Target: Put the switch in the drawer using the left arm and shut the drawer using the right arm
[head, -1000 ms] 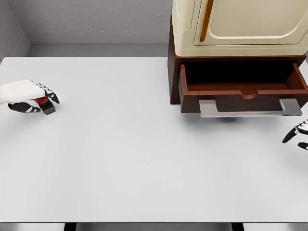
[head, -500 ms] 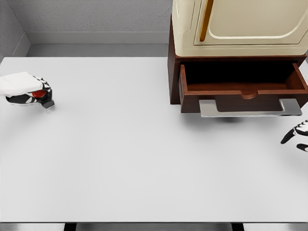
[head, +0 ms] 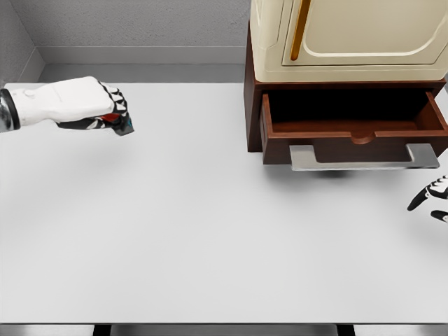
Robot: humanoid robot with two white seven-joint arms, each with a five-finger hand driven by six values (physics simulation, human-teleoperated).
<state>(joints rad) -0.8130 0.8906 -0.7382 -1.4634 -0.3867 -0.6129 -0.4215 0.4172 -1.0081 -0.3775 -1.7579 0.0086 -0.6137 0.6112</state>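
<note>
The switch (head: 120, 123), a small dark block with a red button, is held in my left hand (head: 105, 112) above the table's far left part. The fingers are curled around it and most of it is hidden under them. The brown drawer (head: 353, 129) stands pulled out at the right, with a grey handle (head: 364, 157) across its front and nothing visible inside. My right hand (head: 430, 196) shows only at the right edge, below and right of the handle, with its fingers spread and holding nothing.
A cream cabinet (head: 350, 35) sits on top of the brown drawer unit (head: 252, 105). The white table (head: 210, 231) reaches from a grey back wall to the front edge at the bottom.
My left hand has lifted the switch off the table and carried it to the right and further back. The right hand has barely moved.
</note>
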